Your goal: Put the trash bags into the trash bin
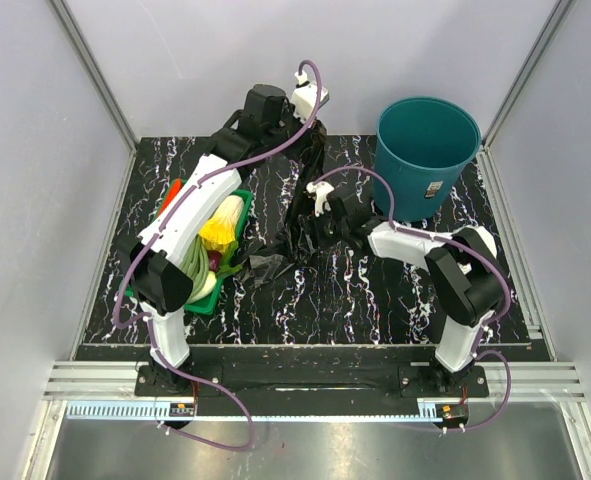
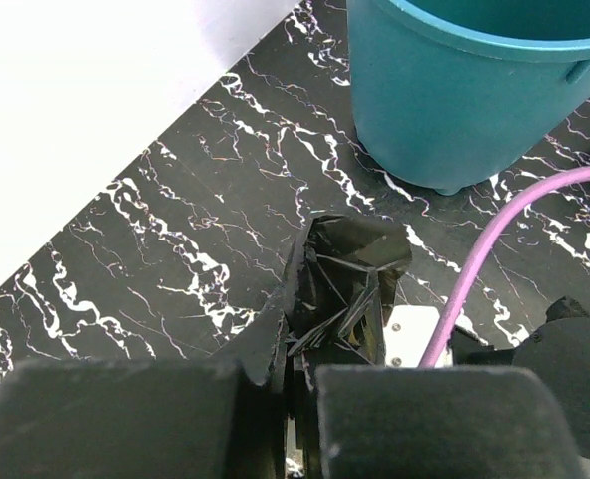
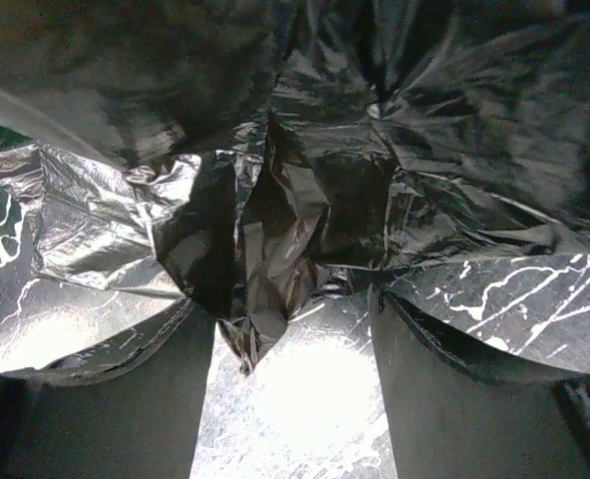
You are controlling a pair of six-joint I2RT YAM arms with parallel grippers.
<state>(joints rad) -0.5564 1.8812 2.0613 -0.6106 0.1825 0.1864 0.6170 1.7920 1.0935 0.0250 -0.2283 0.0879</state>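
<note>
The trash bag [image 1: 297, 215] is thin, glossy black film: very light, limp and crinkly. It is likely slippery and liable to tear if snagged. Take hold at a bunched fold, not at a single layer. The left jaws are clamped together on a gathered wad of the film. The bag hangs from them down to the table [image 1: 375, 290], left of the trash bin [image 1: 420, 185] and apart from it. The right jaws stand apart, low against the draped film. Creased folds lie just ahead of their gap, not gripped.
</note>
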